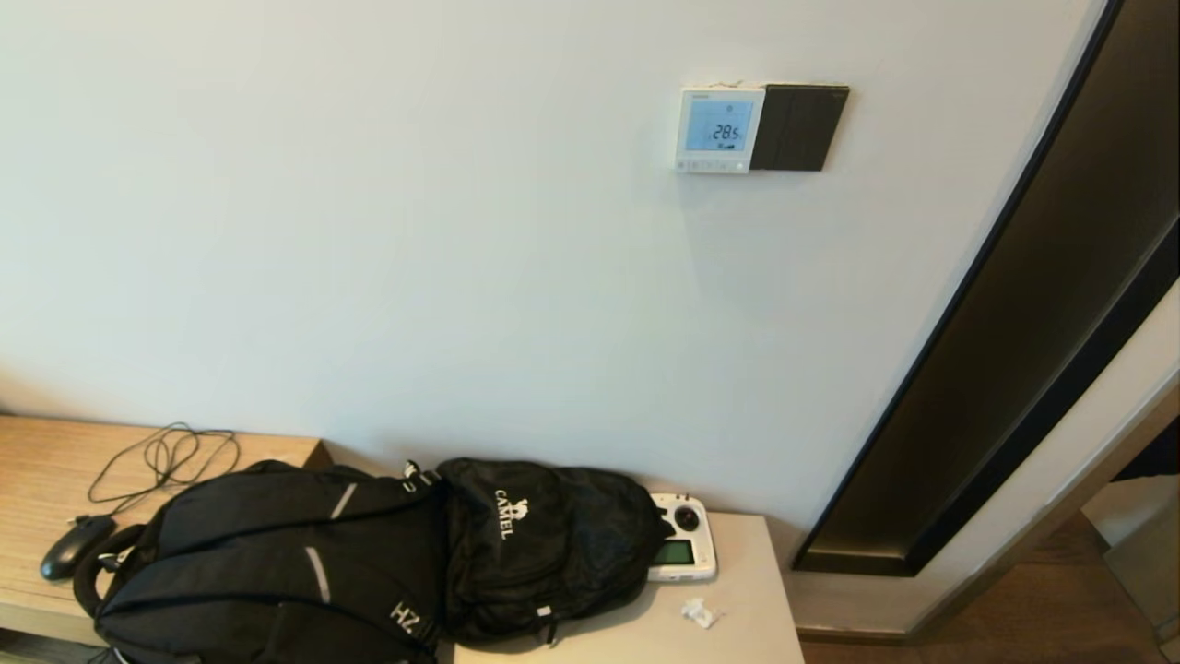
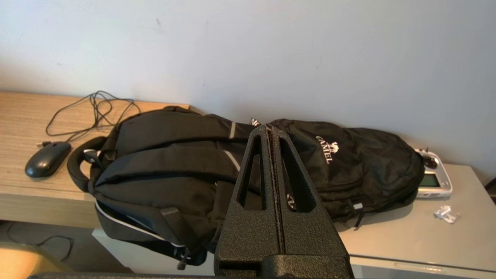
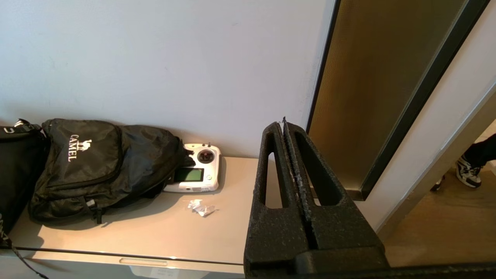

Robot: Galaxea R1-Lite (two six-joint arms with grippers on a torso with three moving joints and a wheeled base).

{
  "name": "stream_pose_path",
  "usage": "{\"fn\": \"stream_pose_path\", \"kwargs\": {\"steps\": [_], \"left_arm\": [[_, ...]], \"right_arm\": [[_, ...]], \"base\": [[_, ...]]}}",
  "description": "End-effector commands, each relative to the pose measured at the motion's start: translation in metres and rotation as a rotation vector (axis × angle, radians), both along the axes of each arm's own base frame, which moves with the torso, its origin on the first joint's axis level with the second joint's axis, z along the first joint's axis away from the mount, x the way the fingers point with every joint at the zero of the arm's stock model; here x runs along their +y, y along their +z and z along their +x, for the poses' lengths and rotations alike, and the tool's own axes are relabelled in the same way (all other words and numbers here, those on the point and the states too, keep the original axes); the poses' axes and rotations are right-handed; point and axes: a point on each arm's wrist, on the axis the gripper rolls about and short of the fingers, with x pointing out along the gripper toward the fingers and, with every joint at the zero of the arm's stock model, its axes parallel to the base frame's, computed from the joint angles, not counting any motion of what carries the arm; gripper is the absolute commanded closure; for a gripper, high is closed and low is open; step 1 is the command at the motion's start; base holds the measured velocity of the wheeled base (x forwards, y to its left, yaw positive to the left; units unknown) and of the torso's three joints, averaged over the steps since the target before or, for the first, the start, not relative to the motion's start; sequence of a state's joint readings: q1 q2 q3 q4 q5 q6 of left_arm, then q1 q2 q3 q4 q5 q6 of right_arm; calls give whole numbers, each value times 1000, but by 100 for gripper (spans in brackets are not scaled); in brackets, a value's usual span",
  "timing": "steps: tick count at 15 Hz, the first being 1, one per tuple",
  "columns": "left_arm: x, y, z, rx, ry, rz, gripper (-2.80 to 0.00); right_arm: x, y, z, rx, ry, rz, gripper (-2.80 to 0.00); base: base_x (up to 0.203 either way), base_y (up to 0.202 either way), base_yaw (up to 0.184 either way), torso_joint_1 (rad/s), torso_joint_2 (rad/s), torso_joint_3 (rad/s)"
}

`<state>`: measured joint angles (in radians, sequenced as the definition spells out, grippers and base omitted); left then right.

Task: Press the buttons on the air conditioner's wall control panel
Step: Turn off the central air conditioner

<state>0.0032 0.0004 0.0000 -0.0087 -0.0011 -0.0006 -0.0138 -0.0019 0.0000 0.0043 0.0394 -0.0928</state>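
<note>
Sprawling along the low tabletop (image 1: 737, 618) lay two black backpacks (image 1: 369, 563), high above them on the wall hung the air conditioner's wall control panel (image 1: 720, 130) – screen lit, the buttons (image 1: 712, 165) along its bottom edge – while the left gripper (image 2: 271, 131) and right gripper (image 3: 284, 124) sat low with fingers pressed together – neither near the panel

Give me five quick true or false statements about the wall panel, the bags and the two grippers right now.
1. The air conditioner's wall control panel has a lit screen. True.
2. A black plate sits against the panel's left side. False: it adjoins the right side.
3. The left gripper is shut. True.
4. The right gripper is pressing the buttons. False: it is down by the grey cabinet, and no gripper shows in the head view.
5. The white handheld controller hangs on the wall. False: it lies on the cabinet beside a black backpack.
</note>
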Motion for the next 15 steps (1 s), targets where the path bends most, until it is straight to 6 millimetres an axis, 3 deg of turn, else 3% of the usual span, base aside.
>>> {"fn": "stream_pose_path", "kwargs": {"steps": [1, 15], "left_arm": [[0, 0, 0, -1, 1, -1, 0], [0, 0, 0, -1, 0, -1, 0]], "right_arm": [[0, 0, 0, -2, 1, -2, 0], [0, 0, 0, -2, 1, -4, 0]], "base": [[0, 0, 0, 0, 0, 0], [0, 0, 0, 0, 0, 0]]}}
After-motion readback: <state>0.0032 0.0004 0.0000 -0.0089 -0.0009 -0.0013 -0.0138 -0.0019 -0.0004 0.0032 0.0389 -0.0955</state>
